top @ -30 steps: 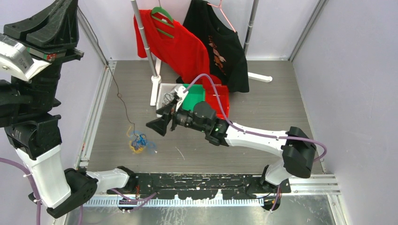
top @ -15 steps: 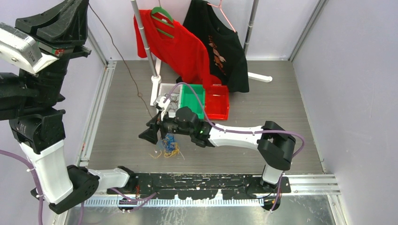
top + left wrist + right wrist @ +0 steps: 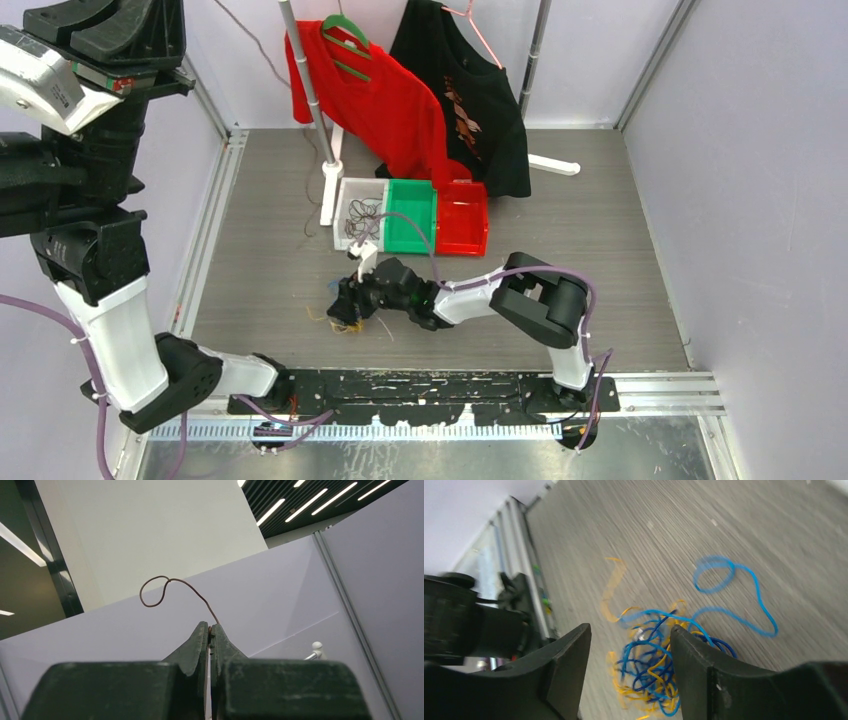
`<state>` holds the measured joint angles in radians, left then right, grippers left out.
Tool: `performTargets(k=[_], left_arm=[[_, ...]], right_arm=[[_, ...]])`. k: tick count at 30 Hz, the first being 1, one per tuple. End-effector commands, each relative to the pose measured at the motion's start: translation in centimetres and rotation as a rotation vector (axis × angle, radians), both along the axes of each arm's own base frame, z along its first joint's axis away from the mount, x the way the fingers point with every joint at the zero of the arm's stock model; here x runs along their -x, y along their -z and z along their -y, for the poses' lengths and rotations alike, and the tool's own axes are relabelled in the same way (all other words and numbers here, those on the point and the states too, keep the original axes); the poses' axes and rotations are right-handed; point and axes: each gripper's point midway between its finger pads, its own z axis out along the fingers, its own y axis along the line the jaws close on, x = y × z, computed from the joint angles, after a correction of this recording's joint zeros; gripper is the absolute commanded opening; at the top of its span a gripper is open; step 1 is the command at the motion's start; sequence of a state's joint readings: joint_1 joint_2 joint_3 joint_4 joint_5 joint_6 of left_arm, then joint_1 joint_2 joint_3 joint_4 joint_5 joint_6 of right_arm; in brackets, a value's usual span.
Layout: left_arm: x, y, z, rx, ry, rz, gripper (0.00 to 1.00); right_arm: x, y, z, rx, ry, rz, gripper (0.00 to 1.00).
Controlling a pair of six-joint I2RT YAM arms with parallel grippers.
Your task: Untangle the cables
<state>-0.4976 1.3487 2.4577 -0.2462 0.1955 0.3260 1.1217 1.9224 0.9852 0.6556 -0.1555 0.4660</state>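
The cables (image 3: 340, 320) are a small blue and yellow clump on the grey floor, left of centre. In the right wrist view the clump (image 3: 659, 672) lies between my fingers, with a blue loop (image 3: 734, 595) and a yellow strand (image 3: 611, 587) trailing beyond. My right gripper (image 3: 342, 303) is open, low over the clump, jaws on either side of it (image 3: 629, 652). My left gripper (image 3: 160, 20) is raised high at the top left, shut (image 3: 210, 626) on a thin brown cable (image 3: 165, 582). That cable (image 3: 318, 140) hangs down apart from the clump.
A white bin (image 3: 345, 190) with dark wires in it, a green bin (image 3: 412, 215) and a red bin (image 3: 465, 228) stand in a row behind the clump. A clothes rack pole (image 3: 305, 80) with a red shirt (image 3: 380, 100) and a black shirt (image 3: 470, 95) stands at the back. Walls close both sides.
The left arm stayed high, and the thin brown cable came out of the clump. The clump slid right. The right gripper turned and dropped over the clump.
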Motion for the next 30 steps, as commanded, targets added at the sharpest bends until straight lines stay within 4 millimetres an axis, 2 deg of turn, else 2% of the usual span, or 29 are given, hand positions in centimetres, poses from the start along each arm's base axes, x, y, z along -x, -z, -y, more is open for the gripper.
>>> performTargets(k=[1, 5, 9, 12, 17, 19, 24, 27, 30], left_arm=[[1.7, -2.5, -1.3, 0.046, -0.041, 0.124, 0.00], [2.5, -3.9, -2.4, 0.093, -0.071, 0.175, 0.00], [2.0, -3.2, -2.0, 0.073, -0.064, 0.149, 0.00], [0.9, -1.6, -1.2, 0.041, -0.053, 0.092, 0.00], [-1.2, 1.5, -0.3, -0.010, -0.063, 0.005, 0.00], [-1.5, 2.4, -0.2, -0.017, -0.067, -0.016, 0.00], [-4.3, 5.7, 1.3, -0.052, -0.057, -0.115, 0.00], [-6.3, 8.2, 2.3, -0.085, -0.060, -0.178, 0.00], [-8.3, 10.3, 3.1, -0.110, -0.073, -0.228, 0.00]], right_arm=[[-1.1, -0.8, 0.5, -0.077, 0.077, 0.013, 0.66], [-1.1, 0.4, 1.6, -0.057, 0.106, -0.002, 0.67], [-1.1, 0.1, 2.0, -0.059, 0.121, -0.005, 0.67], [-0.9, -1.0, 2.3, -0.056, 0.114, -0.002, 0.65], [-0.3, -2.8, 4.0, -0.032, 0.121, -0.016, 0.63], [0.4, -3.2, 5.1, -0.010, 0.112, -0.041, 0.62], [1.5, -4.5, 9.0, 0.058, 0.102, -0.061, 0.63], [0.7, -6.0, 11.4, 0.059, 0.155, -0.064, 0.64], [-1.2, -7.9, 13.3, 0.031, 0.254, -0.049, 0.64]])
